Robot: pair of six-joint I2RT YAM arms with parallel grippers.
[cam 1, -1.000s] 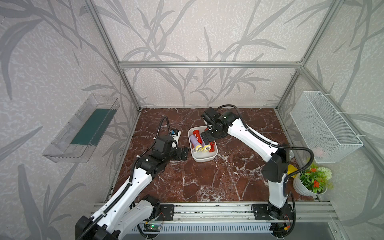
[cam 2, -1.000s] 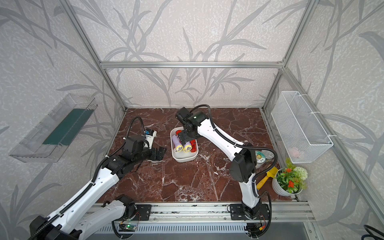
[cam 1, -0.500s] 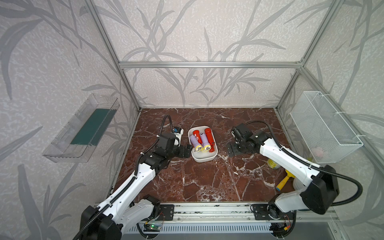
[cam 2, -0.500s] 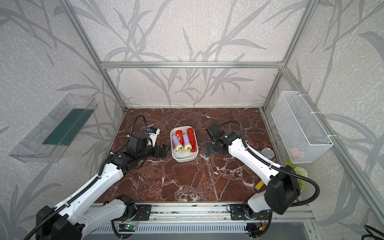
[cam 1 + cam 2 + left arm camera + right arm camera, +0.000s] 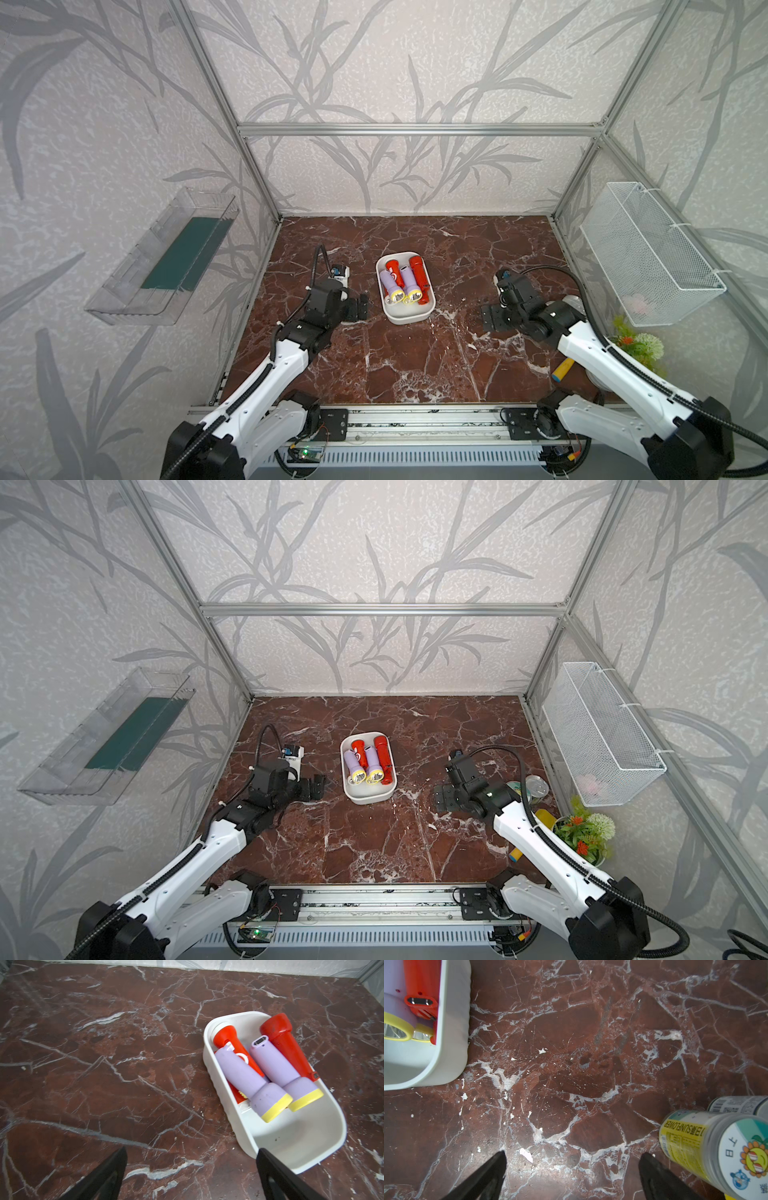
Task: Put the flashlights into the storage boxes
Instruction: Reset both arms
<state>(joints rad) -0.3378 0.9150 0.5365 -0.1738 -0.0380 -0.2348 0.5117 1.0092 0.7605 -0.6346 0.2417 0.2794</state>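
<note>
- The surface [image 5: 415, 365]: glossy red-brown marble, veined white.
- The white plastic tray [image 5: 409, 320], a shallow rounded rectangle, lies mid-surface between my claws.
- My left claw [image 5: 358, 307] hangs just beside the tray, my right claw [image 5: 492, 318] well apart from it; both black jaws spread wide, holding nothing.
- The flashlights [image 5: 278, 1068]: red and lavender, smooth stubby cylinders with flared heads, the lavender ones yellow-rimmed, piled in the tray.
</note>
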